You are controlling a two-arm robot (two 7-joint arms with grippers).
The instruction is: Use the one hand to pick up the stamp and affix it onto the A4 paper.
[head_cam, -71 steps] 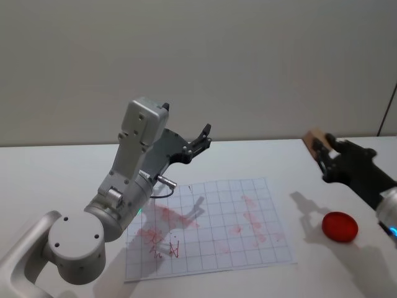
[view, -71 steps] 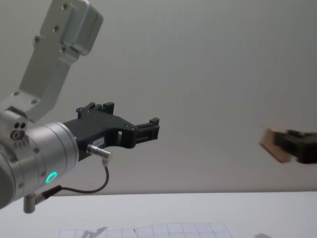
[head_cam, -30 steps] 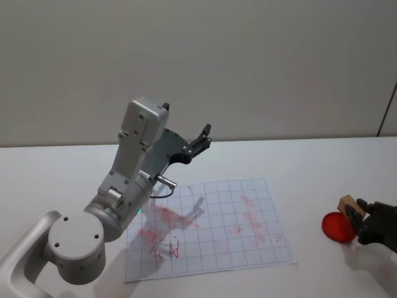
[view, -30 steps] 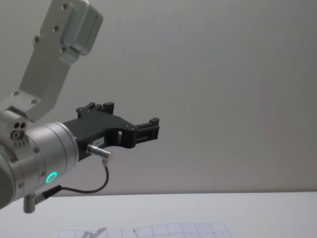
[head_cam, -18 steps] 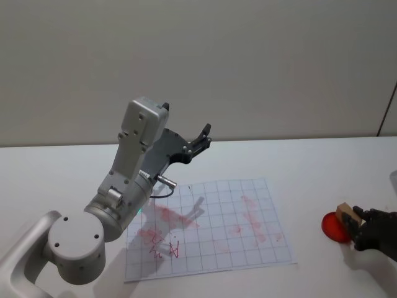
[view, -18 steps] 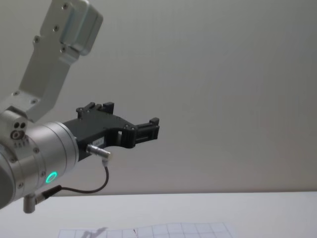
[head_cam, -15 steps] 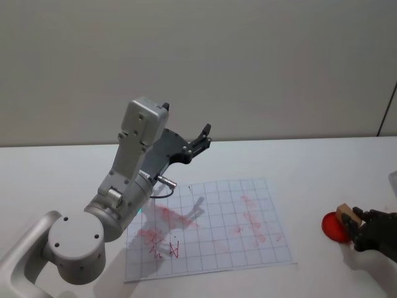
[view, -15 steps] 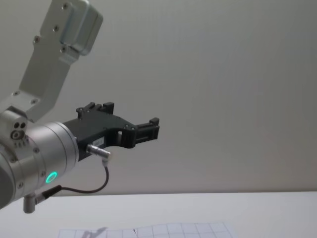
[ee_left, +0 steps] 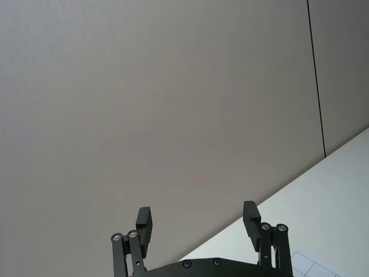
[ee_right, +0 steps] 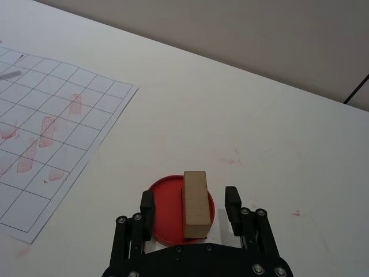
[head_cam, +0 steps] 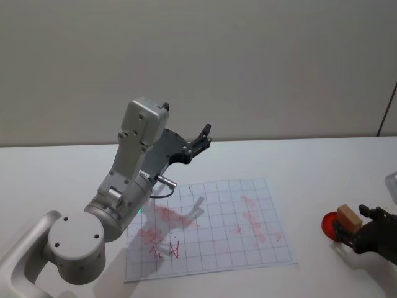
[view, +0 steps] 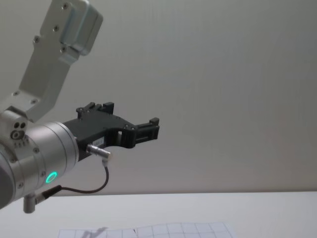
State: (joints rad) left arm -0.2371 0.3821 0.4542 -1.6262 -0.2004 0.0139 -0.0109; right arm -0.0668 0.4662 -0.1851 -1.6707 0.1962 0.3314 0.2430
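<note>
Since a moment earlier our right gripper (ee_right: 191,203) had spread its fingers, freeing the stamp (ee_right: 195,195), which stood on the red ink pad (ee_right: 167,193) beside the A4 paper (head_cam: 211,226). Our left gripper (ee_left: 198,223) hung open above the paper.

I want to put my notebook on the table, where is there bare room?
Free: the white table behind the A4 paper, and the strip between the paper and the red ink pad. Crowded: the pad, with the stamp on it between the right gripper's open fingers.
</note>
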